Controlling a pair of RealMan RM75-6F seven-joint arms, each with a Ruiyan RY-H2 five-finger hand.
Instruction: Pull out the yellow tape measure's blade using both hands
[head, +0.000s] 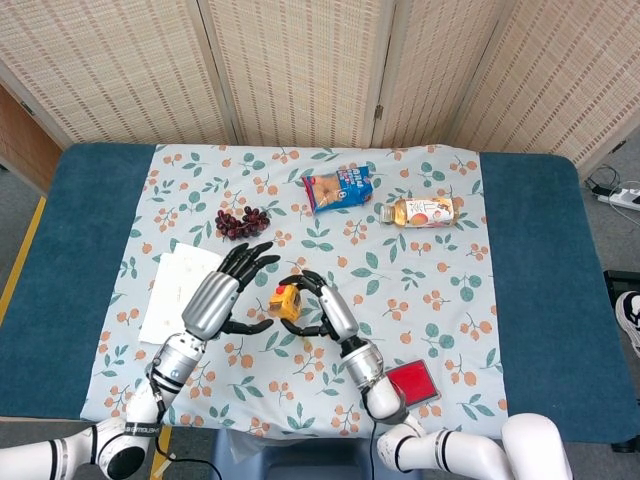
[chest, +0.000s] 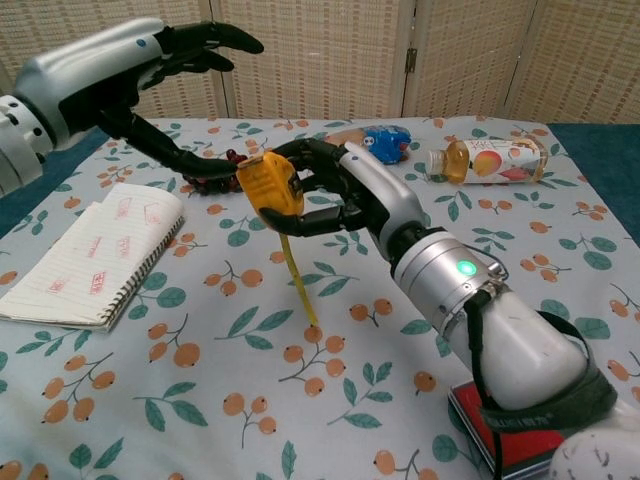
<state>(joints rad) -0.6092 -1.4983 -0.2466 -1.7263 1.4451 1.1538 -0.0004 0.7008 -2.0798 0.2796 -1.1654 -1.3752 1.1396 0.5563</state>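
Observation:
My right hand holds the yellow tape measure up above the floral tablecloth. A short length of yellow blade hangs down from the case toward the cloth. Just left of the case is my left hand, open with its fingers spread; its thumb reaches toward the case, and contact is unclear.
A spiral notebook lies at the left. Dark grapes, a snack packet and a drink bottle lie at the back of the table. A red box sits at the front right, partly behind my right arm.

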